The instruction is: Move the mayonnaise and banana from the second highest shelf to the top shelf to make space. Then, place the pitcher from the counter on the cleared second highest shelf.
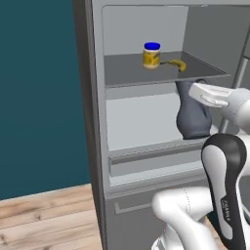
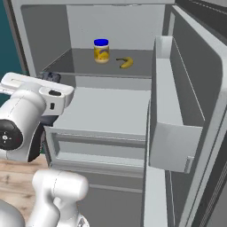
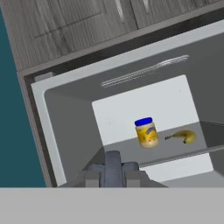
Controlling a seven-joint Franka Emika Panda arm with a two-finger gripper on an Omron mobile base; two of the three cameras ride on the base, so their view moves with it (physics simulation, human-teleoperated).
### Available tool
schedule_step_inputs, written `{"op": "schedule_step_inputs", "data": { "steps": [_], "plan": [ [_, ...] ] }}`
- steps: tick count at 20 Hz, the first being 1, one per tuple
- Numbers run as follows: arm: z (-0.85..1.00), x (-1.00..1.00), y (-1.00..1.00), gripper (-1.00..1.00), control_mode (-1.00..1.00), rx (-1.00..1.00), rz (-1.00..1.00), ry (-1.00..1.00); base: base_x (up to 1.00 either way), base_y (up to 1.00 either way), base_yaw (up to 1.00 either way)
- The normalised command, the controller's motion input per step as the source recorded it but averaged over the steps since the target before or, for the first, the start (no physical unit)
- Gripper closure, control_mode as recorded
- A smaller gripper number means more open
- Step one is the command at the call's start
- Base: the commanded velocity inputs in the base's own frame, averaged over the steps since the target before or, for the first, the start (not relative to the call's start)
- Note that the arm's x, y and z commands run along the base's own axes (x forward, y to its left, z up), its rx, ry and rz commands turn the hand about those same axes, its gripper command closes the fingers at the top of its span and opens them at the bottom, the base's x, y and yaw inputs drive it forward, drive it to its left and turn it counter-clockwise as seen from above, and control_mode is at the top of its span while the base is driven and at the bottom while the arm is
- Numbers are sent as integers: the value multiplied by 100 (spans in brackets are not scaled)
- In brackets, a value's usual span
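The mayonnaise, a blue-lidded jar, stands upright on the dark grey top shelf of the open fridge. The yellow banana lies just to its right. One level down, the dark slate-grey pitcher is upright in front of the pale second highest shelf. My gripper is shut on the pitcher's top part. The pitcher's base is not on the shelf. The counter is out of view.
The fridge door stands open on the right, with a grey bin on its inside. A grey drawer front sits below the pale shelf. The teal wall and wooden floor are on the left.
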Motion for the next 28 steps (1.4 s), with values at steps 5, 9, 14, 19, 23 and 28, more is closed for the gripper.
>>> {"op": "schedule_step_inputs", "data": {
  "steps": [5, 9, 14, 19, 23, 28],
  "plan": [
    [0, 0, 0, 100, 100, 0, 0, 0, 19, 0, 0],
    [-40, 0, -13, 100, -100, 0, 0, -6, 0, 0, 0],
    [-67, 1, -18, 100, -100, 0, 0, -19, 0, 0, 0],
    [-73, 8, 0, 100, -100, 0, 0, -27, 0, 0, 0],
    [-90, 5, 9, 100, -100, -4, 0, -34, 0, 0, 0],
    [-95, 13, 9, 100, -100, -4, 0, -36, 0, 0, 0]
  ]
}}
